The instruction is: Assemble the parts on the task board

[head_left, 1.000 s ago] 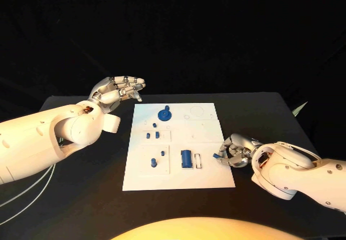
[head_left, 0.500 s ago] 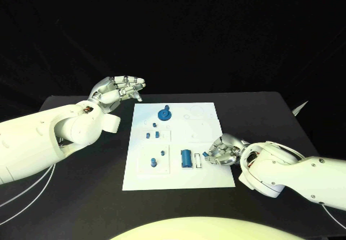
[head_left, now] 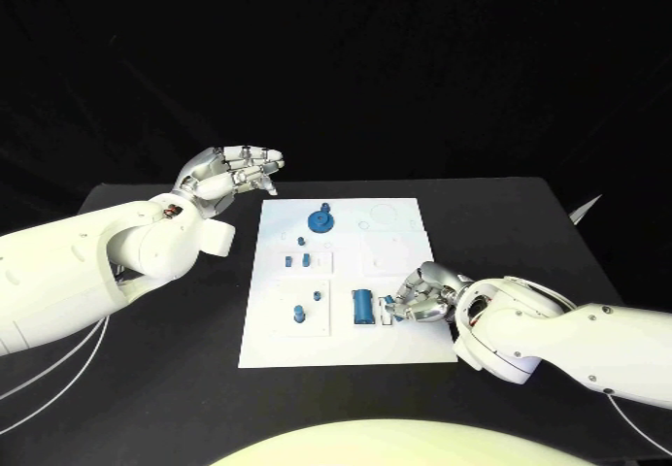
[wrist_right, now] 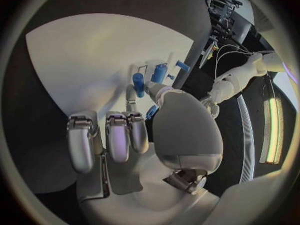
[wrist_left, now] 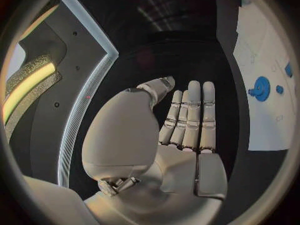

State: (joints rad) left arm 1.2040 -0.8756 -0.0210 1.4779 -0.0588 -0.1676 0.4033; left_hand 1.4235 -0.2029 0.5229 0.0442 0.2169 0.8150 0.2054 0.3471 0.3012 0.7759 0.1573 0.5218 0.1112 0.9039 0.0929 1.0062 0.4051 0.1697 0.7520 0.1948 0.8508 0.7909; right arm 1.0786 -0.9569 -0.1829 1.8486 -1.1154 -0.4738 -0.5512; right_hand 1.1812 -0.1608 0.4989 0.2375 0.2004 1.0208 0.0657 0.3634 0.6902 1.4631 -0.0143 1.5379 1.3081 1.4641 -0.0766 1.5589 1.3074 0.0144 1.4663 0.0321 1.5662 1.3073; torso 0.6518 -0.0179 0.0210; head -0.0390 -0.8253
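Task board: one white plate point(head_left: 351, 345) lying flat in the middle of the black table point(head_left: 168, 388); its long side runs away from the robot
Blue parts, counted in the head view: one round gear-like piece point(head_left: 320, 223) near the far end of the board; one small peg point(head_left: 301, 241) just below it; two short pegs point(head_left: 295, 260) side by side in a recess; one tiny piece point(head_left: 319, 295) and one upright peg point(head_left: 298, 314) in the near-left recess; one long block point(head_left: 363, 307) near the board's middle; one small piece point(head_left: 396, 313) at the right hand's fingertips
Left hand point(head_left: 231, 173): raised beyond the board's far-left corner, well apart from the parts; the left wrist view shows its fingers point(wrist_left: 190, 115) straight and side by side, nothing in the palm; released
Right hand point(head_left: 425, 295): over the board's near-right edge, just beside the long block; fingers curled down; it pinches the small blue piece at its tips
Surface: black, matte tabletop; the white board covers its centre
Room: dark backdrop behind the table; a pale lit strip point(wrist_left: 84, 105) curves through the left wrist view
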